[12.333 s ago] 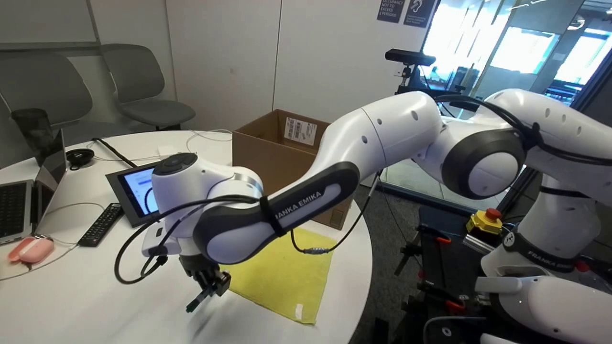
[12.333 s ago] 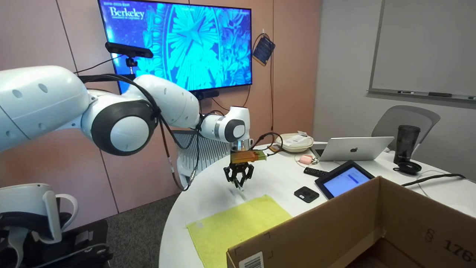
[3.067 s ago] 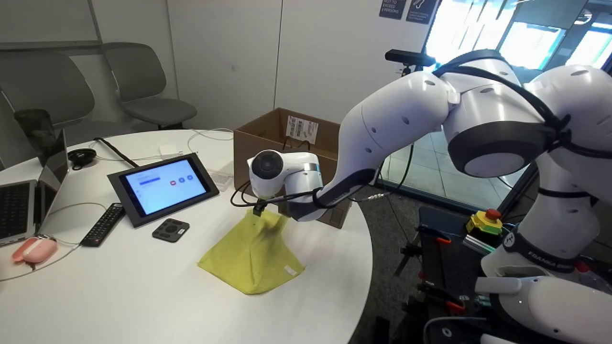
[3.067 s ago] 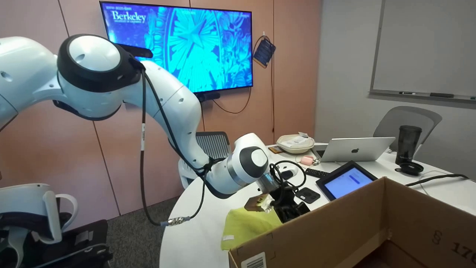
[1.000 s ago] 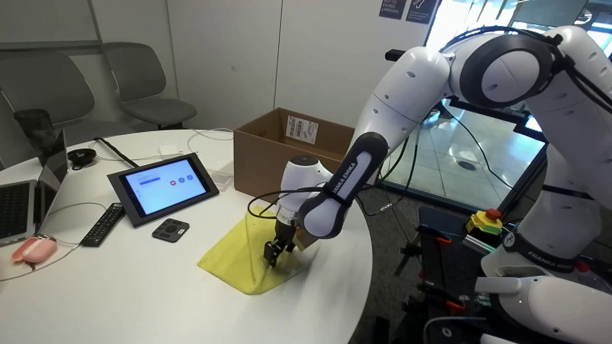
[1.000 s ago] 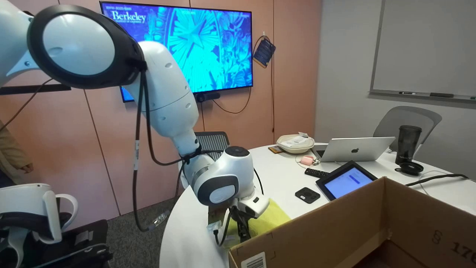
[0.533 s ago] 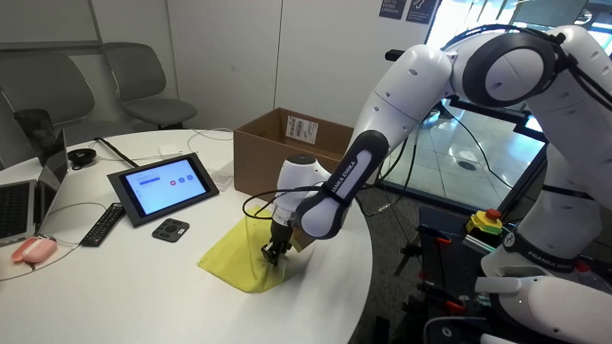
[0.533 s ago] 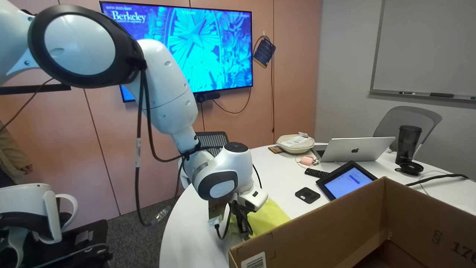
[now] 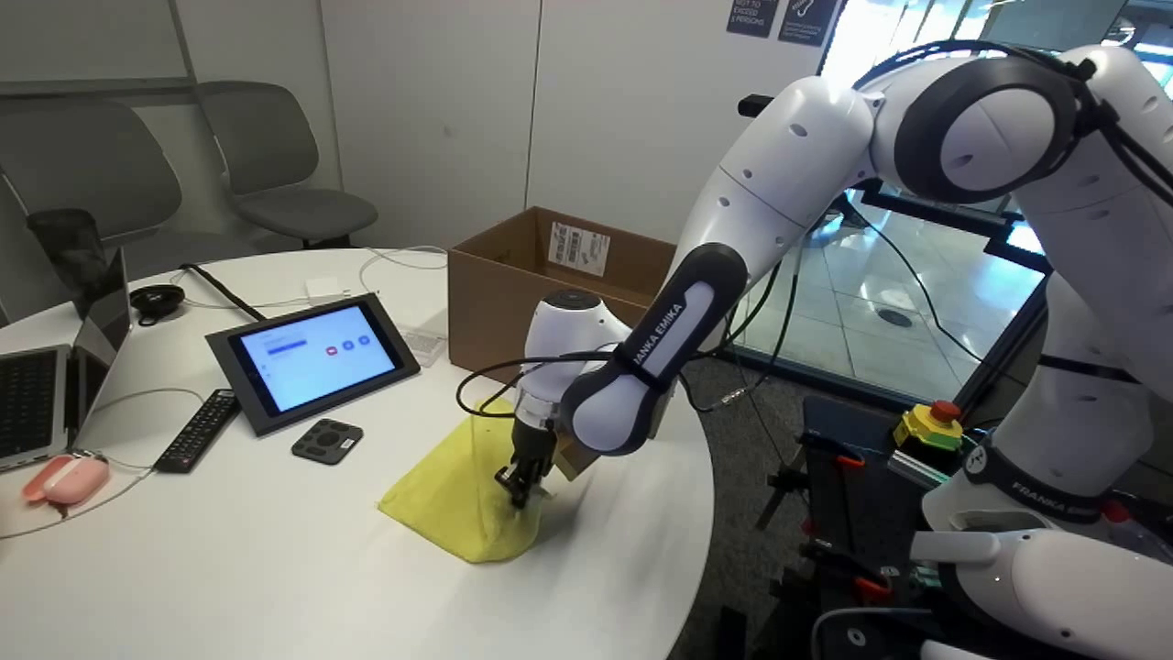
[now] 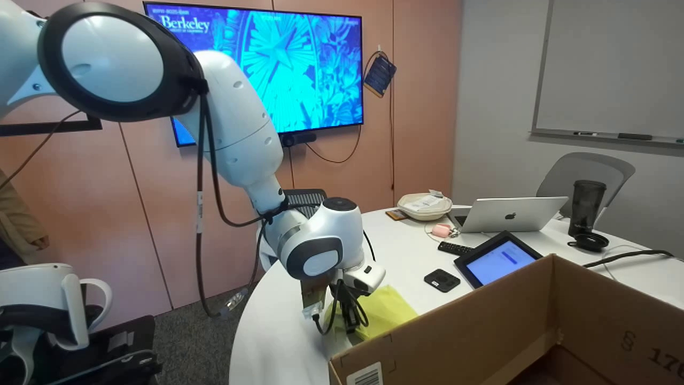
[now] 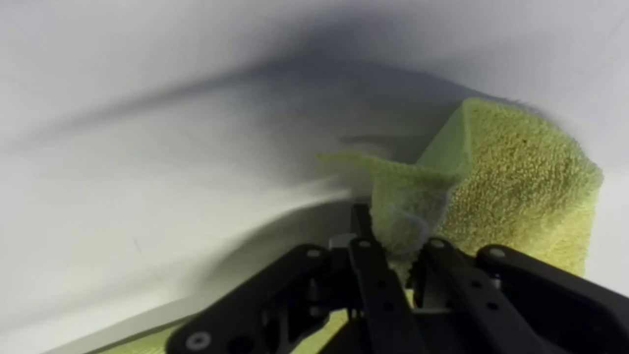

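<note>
My gripper [image 9: 520, 490] points down over the white table at the right part of a yellow cloth [image 9: 454, 500]. In the wrist view the two black fingers [image 11: 397, 248] are closed on a bunched corner of the cloth [image 11: 521, 187], with fabric pinched between the fingertips. The held corner is raised a little and the cloth curls over there, while the rest lies on the table. In an exterior view the gripper [image 10: 350, 323] and the cloth [image 10: 393, 310] are partly hidden by the arm and the box. Whether anything lies under the cloth is hidden.
An open cardboard box [image 9: 499, 316] stands behind the gripper. A tablet screen [image 9: 316, 357], a small black device [image 9: 327, 442], a remote [image 9: 195, 431], a pink case [image 9: 69, 481] and a laptop [image 9: 32, 403] lie left of the cloth. The table's curved edge [image 9: 710, 495] is to the right.
Earlier my gripper held a dark marker, now out of view, and the cloth lay flat. The cloth is now shifted and folded. In the last second its right corner has lifted and drawn inward.
</note>
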### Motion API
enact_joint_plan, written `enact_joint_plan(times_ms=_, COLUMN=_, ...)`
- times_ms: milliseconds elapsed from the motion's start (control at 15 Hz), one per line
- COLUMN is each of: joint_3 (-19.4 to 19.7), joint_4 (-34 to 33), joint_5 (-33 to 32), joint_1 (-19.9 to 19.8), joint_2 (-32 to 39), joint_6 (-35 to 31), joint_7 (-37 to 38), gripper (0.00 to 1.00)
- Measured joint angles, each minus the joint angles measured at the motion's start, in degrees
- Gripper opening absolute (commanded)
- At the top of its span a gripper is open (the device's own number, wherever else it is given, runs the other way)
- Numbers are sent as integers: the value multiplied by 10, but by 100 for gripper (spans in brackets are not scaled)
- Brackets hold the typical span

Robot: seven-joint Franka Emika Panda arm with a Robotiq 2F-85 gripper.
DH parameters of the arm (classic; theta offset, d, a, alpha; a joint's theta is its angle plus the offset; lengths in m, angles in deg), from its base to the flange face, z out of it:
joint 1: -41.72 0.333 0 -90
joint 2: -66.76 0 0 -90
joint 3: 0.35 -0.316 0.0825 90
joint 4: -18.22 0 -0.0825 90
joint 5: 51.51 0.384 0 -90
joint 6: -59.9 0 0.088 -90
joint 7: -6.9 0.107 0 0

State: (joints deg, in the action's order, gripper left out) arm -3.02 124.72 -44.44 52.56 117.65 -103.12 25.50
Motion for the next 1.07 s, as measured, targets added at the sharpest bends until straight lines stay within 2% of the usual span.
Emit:
enact_joint_plan(times_ms=467, joint_3=34, joint_4=-44, joint_5=-26, joint_1=46, joint_2=-18, joint_6=20, joint_7=-1, gripper=8)
enact_joint_plan(times_ms=800, joint_3=43, joint_4=-123, joint_5=-52, joint_1=74, joint_2=6, joint_6=44, joint_7=-1, gripper=7)
enact_joint_plan(times_ms=1067, joint_3=55, joint_4=-211, joint_5=-79, joint_1=94, joint_2=54, joint_6=87, joint_7=-1, gripper=7)
